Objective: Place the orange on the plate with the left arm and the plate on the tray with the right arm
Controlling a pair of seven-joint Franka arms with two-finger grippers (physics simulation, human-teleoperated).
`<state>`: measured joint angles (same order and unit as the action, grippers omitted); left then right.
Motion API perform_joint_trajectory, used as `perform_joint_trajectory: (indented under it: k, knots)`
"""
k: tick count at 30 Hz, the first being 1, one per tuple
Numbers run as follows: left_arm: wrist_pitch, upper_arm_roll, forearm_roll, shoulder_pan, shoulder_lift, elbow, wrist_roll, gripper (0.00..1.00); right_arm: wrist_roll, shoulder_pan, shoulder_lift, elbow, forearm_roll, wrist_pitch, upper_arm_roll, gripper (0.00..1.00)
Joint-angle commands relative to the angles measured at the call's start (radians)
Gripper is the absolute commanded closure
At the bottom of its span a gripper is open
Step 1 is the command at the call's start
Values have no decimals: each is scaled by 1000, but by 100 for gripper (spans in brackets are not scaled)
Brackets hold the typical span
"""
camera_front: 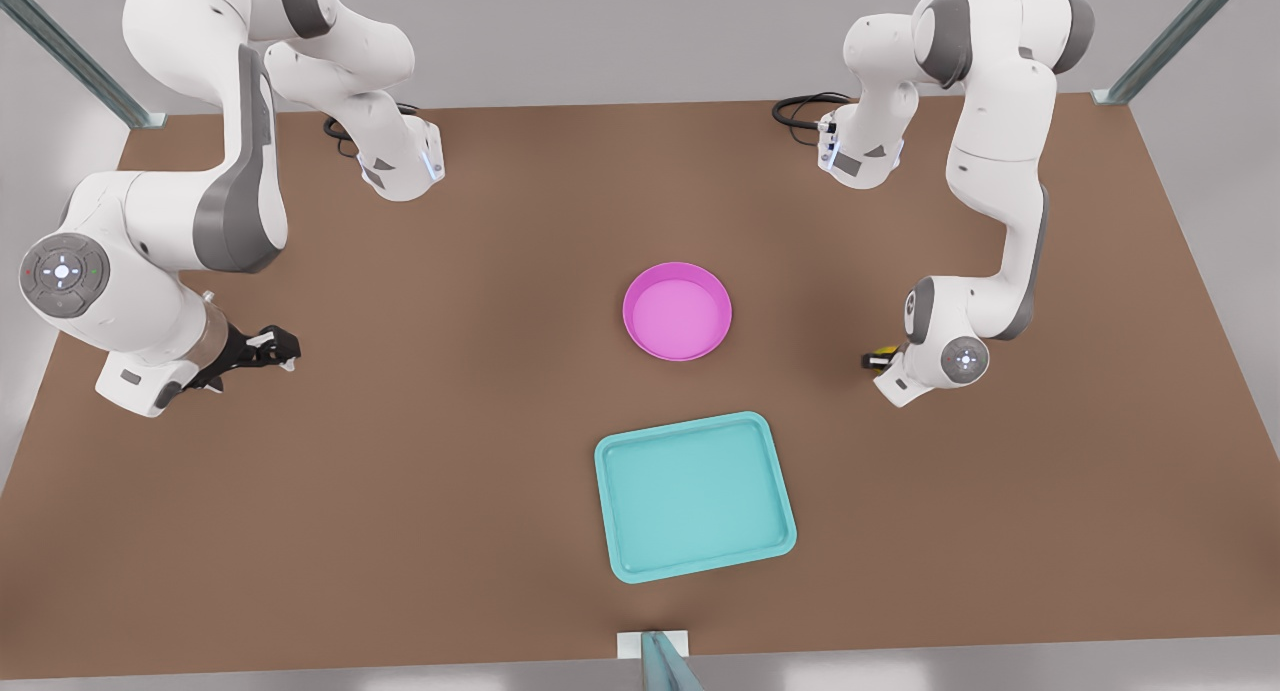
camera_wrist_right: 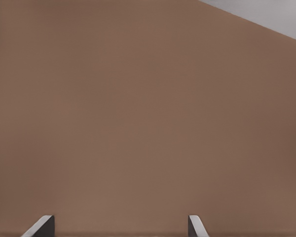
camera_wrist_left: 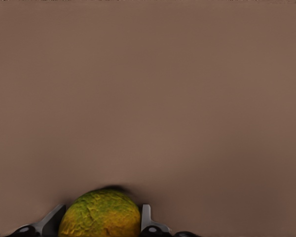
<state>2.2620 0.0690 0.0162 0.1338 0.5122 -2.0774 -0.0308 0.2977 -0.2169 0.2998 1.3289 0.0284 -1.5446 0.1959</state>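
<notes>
Orange (camera_wrist_left: 99, 215) sits clasped in the left gripper (camera_wrist_left: 101, 222); right gripper (camera_wrist_right: 119, 228) hangs wide above the bench (camera_front: 450, 491).

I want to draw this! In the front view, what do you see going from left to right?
right gripper → plate → left gripper, closed around the orange. The tray overlaps the plate sideways, so it is left out.

Just a plain brown desk (camera_front: 450, 531) with a matte top, pale grey floor all round it, and teal-grey metal struts (camera_front: 70, 56) at the corners, under soft, even light.
</notes>
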Motion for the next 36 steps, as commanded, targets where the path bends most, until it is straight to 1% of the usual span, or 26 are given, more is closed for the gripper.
perform_joint_trajectory:
  k: [1, 2, 5, 7, 9, 11, 12, 13, 14, 16, 17, 18, 19, 21, 24, 25, 26, 29, 30, 31, 32, 33, 34, 35, 36]
  knots:
    - [16, 0, -4, 0, -1, 0, -63, 26, 1, 1, -1, 0, -1, 0, 0, 0]
    - [13, 0, -4, 1, -3, 0, -61, 27, 1, 2, -1, 0, -1, 0, 0, 0]
    - [7, 0, -4, 1, -9, 0, -57, 36, 1, 5, -1, 0, -2, 1, 0, 0]
    - [-2, 0, -4, 3, -26, 2, -52, 36, 1, 5, 1, 0, -2, 0, 0, 0]
    - [-76, 0, -4, 23, -80, 2, -32, 36, 1, 5, 1, 0, -2, -2, 0, 0]
    - [-128, 0, -5, 144, -126, 0, 97, 36, 1, 5, 2, 0, -2, -2, 0, 0]
    - [-162, -1, -5, 174, -127, 0, 118, 36, 1, 5, 4, 0, -2, -2, 0, 0]
    - [-193, -5, -7, 242, -121, 20, 159, 36, 1, 7, 4, 0, -2, -2, 0, 0]
    - [-216, -34, -9, 294, -110, 62, 282, 36, 1, 7, 4, 0, -2, -2, 0, 0]
    - [-268, -35, -73, 461, -49, 160, 465, 36, 1, 7, 4, 0, -2, -2, 0, 0]
    - [-320, -35, -120, 536, -26, 233, 557, 36, 1, 8, 4, 0, -4, -2, 0, 0]
    - [-360, -35, -143, 575, 0, 293, 612, 36, 1, 10, 4, 1, -4, -2, 0, 0]
    - [-423, -37, -174, 635, 58, 410, 707, 36, 1, 10, 5, 1, -4, -2, 0, 0]
    - [-438, -84, -179, 656, 81, 431, 805, 36, 1, 11, 10, 1, -4, -2, 0, 0]
    - [-438, -92, -179, 664, 101, 422, 818, 36, 1, 11, 10, 1, -10, -3, 0, 0]
    - [-438, -92, -179, 664, 104, 421, 818, 34, 1, 11, 12, 1, -10, -3, 0, 0]
    - [-438, -92, -177, 664, 112, 421, 818, 0, 1, 11, 12, 1, -10, -3, 0, 0]
    - [-441, -92, -177, 662, 108, 419, 806, 0, 1, 10, 12, 1, -10, -3, 0, 0]
    - [-455, -77, -165, 658, 85, 419, 809, 0, 1, 11, 12, 1, -10, -3, 0, 0]
    - [-602, 4, -162, 656, -7, 430, 789, 0, 1, 11, 12, 1, -12, -3, 0, 0]
    - [-889, 173, -171, 652, -67, 575, 662, 0, 1, 11, 25, 3, -45, -3, 0, 0]
    - [-1067, 362, -176, 652, -66, 776, 551, 0, 1, 4, 56, 27, -128, 1, 0, 0]
    - [-1121, 474, -173, 652, -67, 867, 500, 0, 3, -2, 70, 88, -280, -26, 0, 0]
    - [-1125, 580, -176, 650, -83, 901, 367, 0, 1, -28, 119, 128, -429, -100, -1, 0]
    - [-1136, 614, -174, 650, -95, 913, 341, 0, 1, -91, 163, 136, -484, -169, -1, 0]
